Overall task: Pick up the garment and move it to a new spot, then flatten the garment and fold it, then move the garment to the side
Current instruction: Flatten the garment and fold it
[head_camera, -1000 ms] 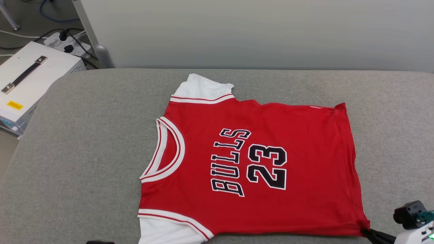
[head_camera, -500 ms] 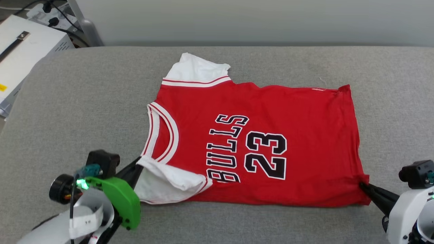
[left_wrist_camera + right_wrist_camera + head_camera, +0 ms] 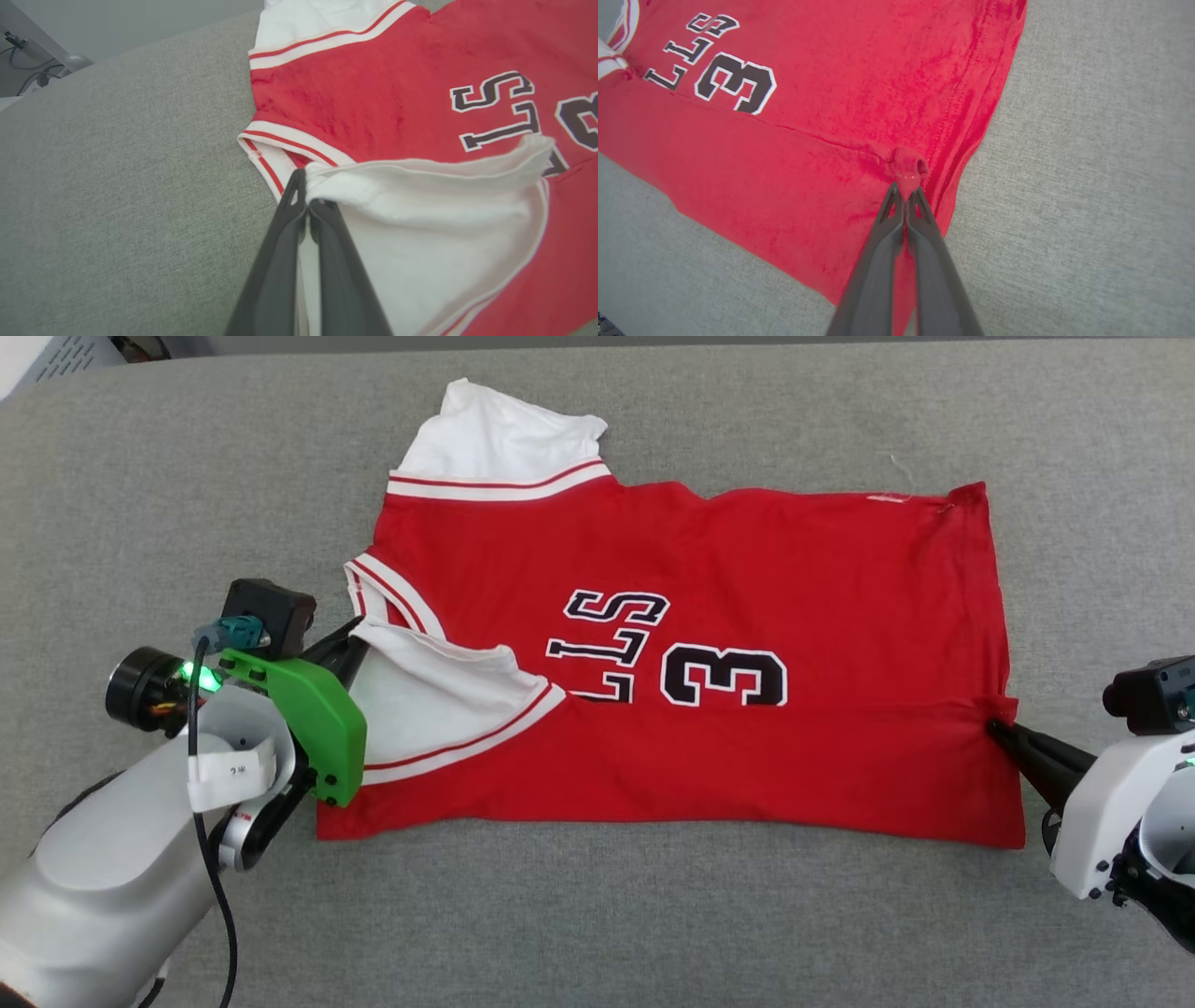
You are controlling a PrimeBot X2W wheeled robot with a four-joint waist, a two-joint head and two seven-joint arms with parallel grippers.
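Grey bench (image 3: pixel 653 915) carries the garment (image 3: pixel 747 569) in the middle of your head view. Its long axis runs left-right, collar to the left, hem to the right, print up. Left gripper (image 3: pixel 358 633): jaws pinched tight on the near white sleeve (image 3: pixel 420 700). Right gripper (image 3: pixel 999 728): jaws pinched tight on the near hem corner. Since half a second ago the near edge is folded further over, so the print is cut to "LLS" and "3". The head camera has tilted down too.

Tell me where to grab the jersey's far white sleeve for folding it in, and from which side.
Pinch the far sleeve at its free outer edge, coming from the far side of the jersey. That edge lies rumpled rather than flat on the grey surface, so a finger could probably slip under.
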